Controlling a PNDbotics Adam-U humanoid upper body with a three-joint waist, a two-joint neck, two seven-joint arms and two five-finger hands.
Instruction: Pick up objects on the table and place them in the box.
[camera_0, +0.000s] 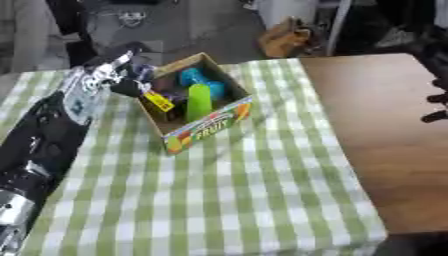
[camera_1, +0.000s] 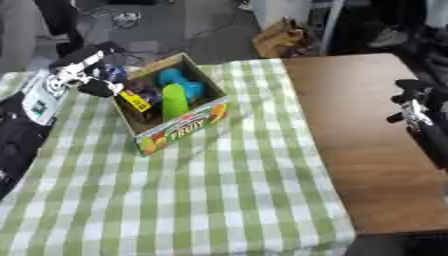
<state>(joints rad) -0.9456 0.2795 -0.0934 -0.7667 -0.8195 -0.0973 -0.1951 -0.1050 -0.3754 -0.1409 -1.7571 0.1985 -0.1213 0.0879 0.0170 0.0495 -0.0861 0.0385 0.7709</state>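
Box (camera_0: 206, 126) (side printed "FRUIT"), left hand (camera_0: 131, 82) at its rim, fingers' state unclear

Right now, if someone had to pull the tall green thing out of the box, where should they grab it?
Probably its rounded top end: the green thing stands upright in the box, upper end above the rim. Come from above; walls block its sides.
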